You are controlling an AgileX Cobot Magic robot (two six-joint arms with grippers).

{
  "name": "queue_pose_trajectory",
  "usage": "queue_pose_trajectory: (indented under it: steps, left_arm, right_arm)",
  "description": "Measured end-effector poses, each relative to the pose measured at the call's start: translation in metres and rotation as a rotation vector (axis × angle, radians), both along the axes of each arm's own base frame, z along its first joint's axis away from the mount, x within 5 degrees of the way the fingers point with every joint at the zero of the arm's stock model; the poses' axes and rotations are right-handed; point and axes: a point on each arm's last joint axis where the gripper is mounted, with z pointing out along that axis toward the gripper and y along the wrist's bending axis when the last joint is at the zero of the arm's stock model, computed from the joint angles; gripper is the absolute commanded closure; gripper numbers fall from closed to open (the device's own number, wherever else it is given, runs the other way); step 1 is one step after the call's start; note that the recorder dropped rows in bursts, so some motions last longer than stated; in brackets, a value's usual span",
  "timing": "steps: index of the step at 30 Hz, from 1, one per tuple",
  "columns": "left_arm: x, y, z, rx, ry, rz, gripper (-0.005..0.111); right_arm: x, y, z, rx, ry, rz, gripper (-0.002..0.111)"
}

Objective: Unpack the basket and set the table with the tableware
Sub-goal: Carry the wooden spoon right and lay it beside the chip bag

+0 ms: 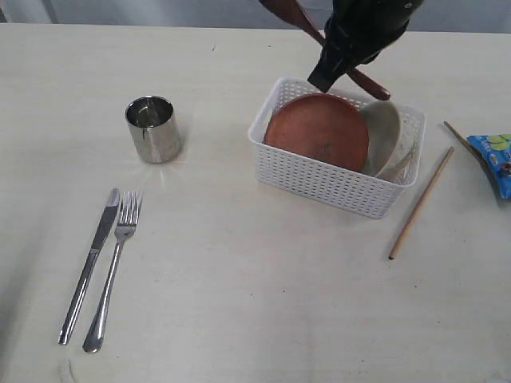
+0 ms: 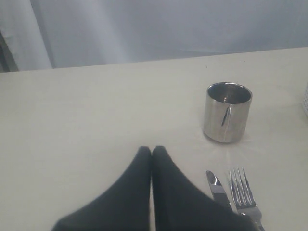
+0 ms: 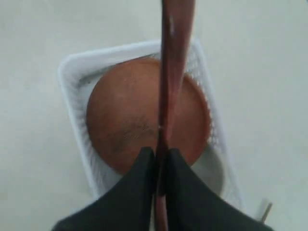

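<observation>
My right gripper [image 1: 329, 73] hangs above the white basket [image 1: 327, 179], shut on the reddish-brown wooden spoon [image 1: 369, 83], whose handle [image 3: 173, 72] runs out between the jaws [image 3: 160, 153]. In the basket, the brown plate [image 1: 317, 132] leans beside the white bowl [image 1: 382, 132]. Out on the table [image 1: 239, 279] stand the steel cup [image 1: 153, 128], the knife [image 1: 89, 263] and the fork [image 1: 116, 267]. Two chopsticks [image 1: 421, 203] lie right of the basket. My left gripper [image 2: 152, 150] is shut and empty, well above the table near the knife [image 2: 216, 185], fork [image 2: 243, 190] and cup [image 2: 227, 112].
A blue chip bag [image 1: 495, 159] lies at the right edge of the table, next to the far chopstick [image 1: 467, 144]. The left arm does not show in the exterior view.
</observation>
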Motion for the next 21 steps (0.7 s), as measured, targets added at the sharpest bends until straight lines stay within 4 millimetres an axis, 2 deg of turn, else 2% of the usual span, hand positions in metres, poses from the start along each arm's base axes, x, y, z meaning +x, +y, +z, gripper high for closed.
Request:
queue_pose_trajectory:
  steps: [4,8,13,16,18,21]
  left_arm:
    - [0.0,0.0,0.0,0.0,0.0,0.0,0.107]
    - [0.0,0.0,0.0,0.0,0.0,0.0,0.107]
    - [0.0,0.0,0.0,0.0,0.0,0.0,0.107]
    - [0.0,0.0,0.0,0.0,0.0,0.0,0.107]
    - [0.0,0.0,0.0,0.0,0.0,0.0,0.107]
    - [0.0,0.0,0.0,0.0,0.0,0.0,0.107]
  right_arm:
    - [-0.003,-0.015,-0.003,0.014,0.111,-0.164,0.109]
    - [0.006,-0.057,-0.015,0.022,0.224,-0.388,0.109]
    - [0.006,-0.12,-0.04,0.027,0.347,-0.627,0.109]
    - [0.002,-0.149,-0.058,0.073,0.382,-0.752,0.109]
    - [-0.003,-0.163,-0.073,0.092,0.407,-0.799,0.109]
    - [-0.005,-0.172,-0.094,0.094,0.449,-0.829,0.109]
